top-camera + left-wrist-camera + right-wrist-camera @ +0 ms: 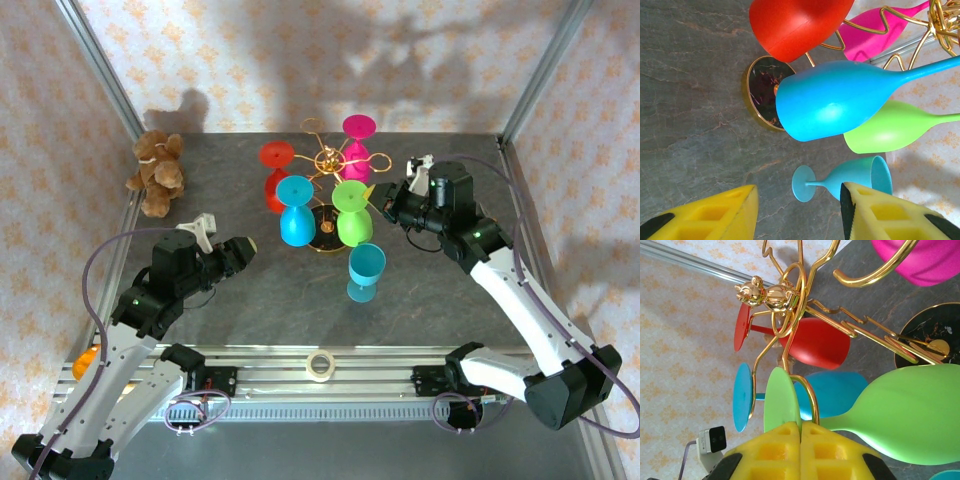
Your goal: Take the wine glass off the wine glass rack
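Right gripper (800, 426) is seen with its yellow fingers pressed together, nothing visible between them. Its tips are placed right at the foot of the green glass (910, 415); whether the foot is touched cannot be told. Green glass is hung upside down by its foot in a gold loop of the rack (790, 295). Red glass (815, 342), blue glass (832, 392) and pink glass (925, 260) are also hung on the rack. Rack is stood mid-table (230, 200). Left gripper (799, 192) is held apart from the rack, jaws spread, nothing between. Teal glass (855, 175) is stood upright on the table near the rack's base. Bear (155, 175) is sat at far left.
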Robot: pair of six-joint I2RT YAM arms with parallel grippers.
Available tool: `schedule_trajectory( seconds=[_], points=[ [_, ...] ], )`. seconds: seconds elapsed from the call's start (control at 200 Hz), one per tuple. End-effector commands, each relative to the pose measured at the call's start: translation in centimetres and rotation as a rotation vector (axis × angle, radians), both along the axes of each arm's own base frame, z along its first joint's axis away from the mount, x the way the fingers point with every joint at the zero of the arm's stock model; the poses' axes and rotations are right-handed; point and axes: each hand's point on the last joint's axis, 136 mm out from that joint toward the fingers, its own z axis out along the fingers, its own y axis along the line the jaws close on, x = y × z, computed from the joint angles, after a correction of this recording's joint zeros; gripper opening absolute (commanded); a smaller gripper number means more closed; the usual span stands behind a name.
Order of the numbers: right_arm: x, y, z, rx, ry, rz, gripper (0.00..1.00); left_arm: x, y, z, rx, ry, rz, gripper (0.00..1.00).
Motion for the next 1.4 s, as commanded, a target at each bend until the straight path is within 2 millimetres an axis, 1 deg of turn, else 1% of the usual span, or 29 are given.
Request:
schedule_trajectory(
  seconds=[0.0,0.205,0.586,0.941,1.091,1.256,1.397],
  points=[
    [-0.3,-0.1,2.2,0.048,-0.037,0.006,0.0,0.3,0.3,1.9,-0.014,-0.054,0.023,0.47],
    [-0.3,0.2,3.2,0.084,-0.043,0.013,0.0,0.3,0.3,2.0,-0.016,-0.057,0.024,0.47],
    [0.2,0.7,4.4,0.132,-0.046,0.02,0.0,0.4,0.3,2.0,-0.015,-0.057,0.025,0.47],
    [0.8,1.1,4.7,0.147,-0.048,0.016,0.0,0.4,0.3,1.9,-0.012,-0.054,0.025,0.47],
    [1.2,0.9,4.9,0.144,-0.053,-0.002,0.0,0.4,0.3,1.9,-0.014,-0.056,0.027,0.47],
    [1.5,0.1,5.0,0.126,-0.061,-0.055,0.0,0.3,0.3,2.0,-0.01,-0.057,0.025,0.47],
    [1.6,-0.2,5.2,0.119,-0.071,-0.071,0.0,0.3,0.3,1.9,-0.009,-0.056,0.026,0.47]
  ],
)
